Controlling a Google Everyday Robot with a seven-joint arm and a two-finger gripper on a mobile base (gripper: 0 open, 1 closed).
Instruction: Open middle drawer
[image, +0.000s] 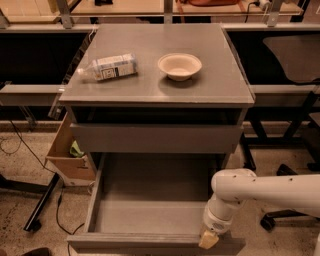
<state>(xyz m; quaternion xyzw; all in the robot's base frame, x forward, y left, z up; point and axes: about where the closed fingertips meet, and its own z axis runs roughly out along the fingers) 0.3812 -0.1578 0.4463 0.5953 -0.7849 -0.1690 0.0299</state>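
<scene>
The grey cabinet (220, 85) stands in the middle of the camera view. Its middle drawer (145, 244) is pulled far out toward me, and its wide shallow grey box (150, 200) holds nothing. The taller top drawer (155, 139) above it sits nearly closed. The lowest drawer is hidden under the open one. My gripper (208, 240), on the white arm (260, 192) coming in from the right, sits at the right end of the middle drawer's front edge, touching it.
A plastic bottle (110, 66) lies on its side and a paper bowl (179, 65) stands on the cabinet top. A cardboard box (67, 155) leans at the cabinet's left. Cables (60, 215) run on the floor at left. Chair legs (280, 220) stand at right.
</scene>
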